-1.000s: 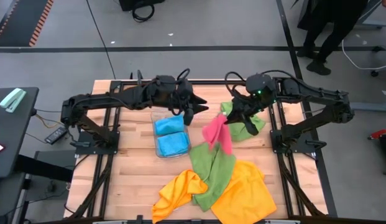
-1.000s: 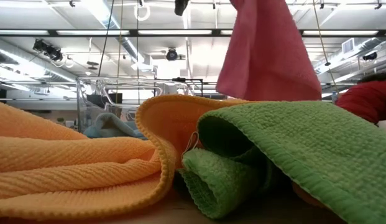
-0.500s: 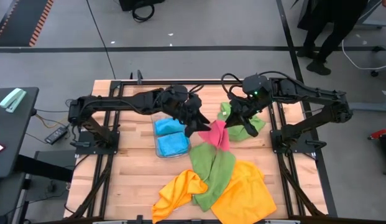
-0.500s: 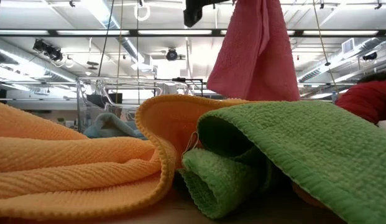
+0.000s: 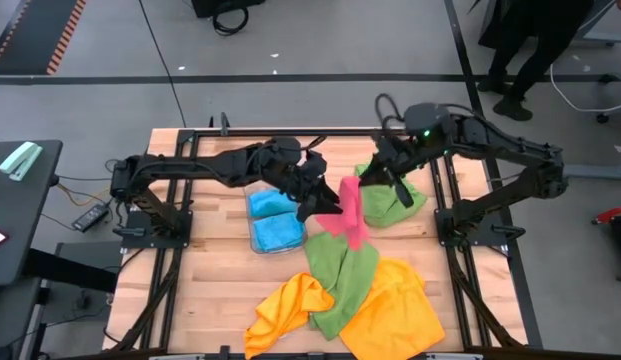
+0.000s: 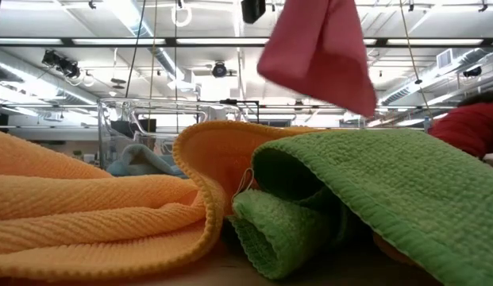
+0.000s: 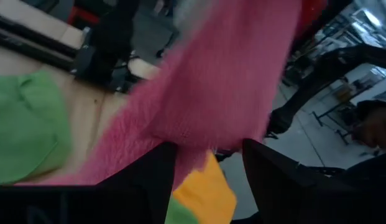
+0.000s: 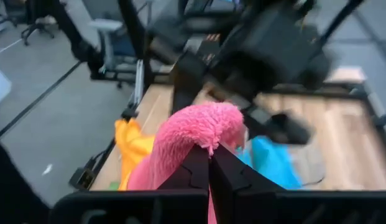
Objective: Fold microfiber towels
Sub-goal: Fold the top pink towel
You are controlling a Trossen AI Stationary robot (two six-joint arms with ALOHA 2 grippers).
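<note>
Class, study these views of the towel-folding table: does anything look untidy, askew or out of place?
Yes. The orange towels and a green towel lie crumpled and overlapping at the table's near edge, unfolded. Another green towel is bunched near the right arm. The pink towel hangs in the air between the left gripper and right gripper.

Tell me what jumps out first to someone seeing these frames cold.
The pink towel held in the air over the table's middle, pinched by the right gripper while the left gripper, part open, reaches for it. Below it, toward the table's front edge, a bright heap of orange towels and a green towel. To the left of the pink towel, a clear plastic tray holds folded blue towels.
</note>
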